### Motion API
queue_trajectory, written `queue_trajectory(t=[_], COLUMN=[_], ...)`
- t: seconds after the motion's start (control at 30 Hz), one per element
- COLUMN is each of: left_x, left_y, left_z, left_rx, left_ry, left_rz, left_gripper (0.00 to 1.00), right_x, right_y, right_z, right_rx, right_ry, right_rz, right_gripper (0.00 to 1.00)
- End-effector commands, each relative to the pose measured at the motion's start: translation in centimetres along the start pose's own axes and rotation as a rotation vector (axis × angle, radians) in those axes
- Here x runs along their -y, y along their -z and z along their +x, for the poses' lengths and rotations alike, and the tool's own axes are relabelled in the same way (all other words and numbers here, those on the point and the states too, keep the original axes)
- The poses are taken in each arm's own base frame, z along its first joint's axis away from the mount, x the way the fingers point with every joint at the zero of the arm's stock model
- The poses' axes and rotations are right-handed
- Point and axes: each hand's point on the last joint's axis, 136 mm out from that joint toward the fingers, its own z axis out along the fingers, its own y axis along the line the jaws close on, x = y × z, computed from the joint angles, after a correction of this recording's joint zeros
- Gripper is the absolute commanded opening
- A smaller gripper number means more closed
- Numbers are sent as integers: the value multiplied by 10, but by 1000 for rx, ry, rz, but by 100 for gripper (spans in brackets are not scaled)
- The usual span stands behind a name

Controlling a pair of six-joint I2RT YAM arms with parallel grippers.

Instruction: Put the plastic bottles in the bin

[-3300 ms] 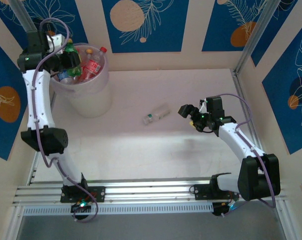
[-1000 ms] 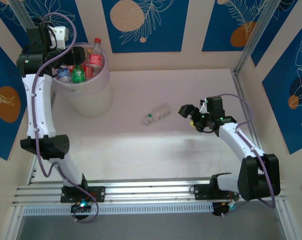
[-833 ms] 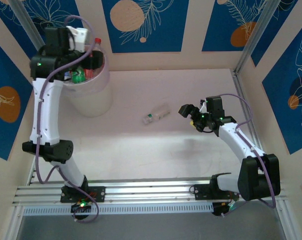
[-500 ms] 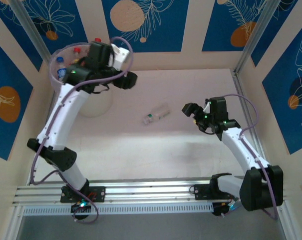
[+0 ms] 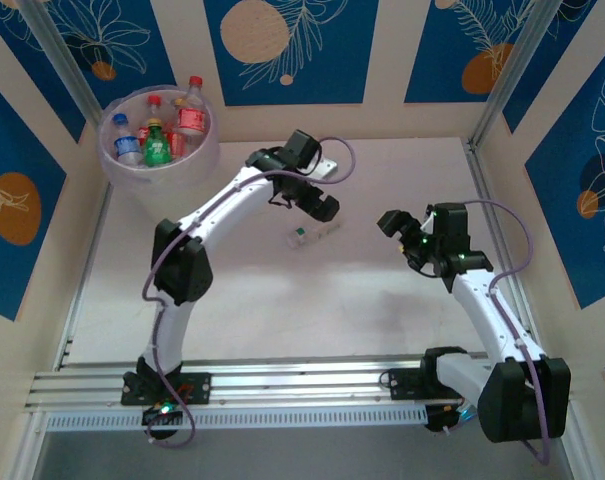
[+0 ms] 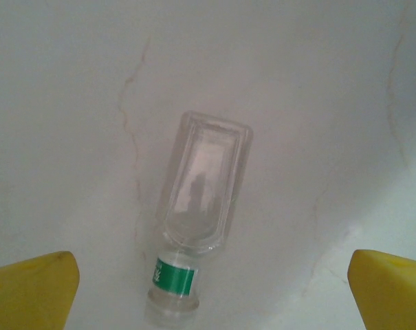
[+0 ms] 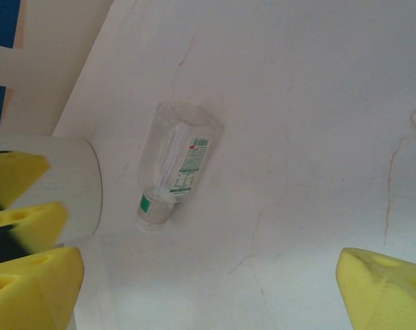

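Clear green-banded plastic bottle, last outside the round translucent pink bin, is now reached by the left gripper, swung over, fingers apart.

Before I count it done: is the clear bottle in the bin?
No, the clear bottle lies on the table, apart from the bin.

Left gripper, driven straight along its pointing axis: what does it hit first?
Most likely the clear bottle lying on the table, roughly centred ahead of the open left gripper in its wrist view. Nothing shows in between, though the gap is hard to judge.
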Motion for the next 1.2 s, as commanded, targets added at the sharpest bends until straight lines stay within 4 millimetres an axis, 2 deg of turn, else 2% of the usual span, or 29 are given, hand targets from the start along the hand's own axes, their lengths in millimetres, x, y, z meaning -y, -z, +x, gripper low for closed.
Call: queue_trajectory(t=[0.0,0.13,0.3,0.6,0.87,1.07,1.17], left_x=[6,8,1,-10,-15,-17,-17], left_y=[-15,-42,-71,-103,-105,-100,-86], left_z=[-8,-1,7,24,23,17,7], left_rx=[19,-17,-55,-108,-105,-91,-70], left_ry=[-47,-44,-24,-1,3,7,-6], left_rz=[48,82,73,46,19,13,6], left_gripper=[100,100,100,99,74,68,66], right_x=[8,11,9,14,15,14,14], right_y=[3,2,-1,1,2,3,3], right_z=[8,8,8,8,8,7,6], right_rx=[-24,-27,-37,-34,-31,-28,-25], right_ry=[-26,-34,-35,-42,-45,-46,-45], right_rz=[10,11,3,11,7,0,0], right_gripper=[95,95,95,95,95,95,95])
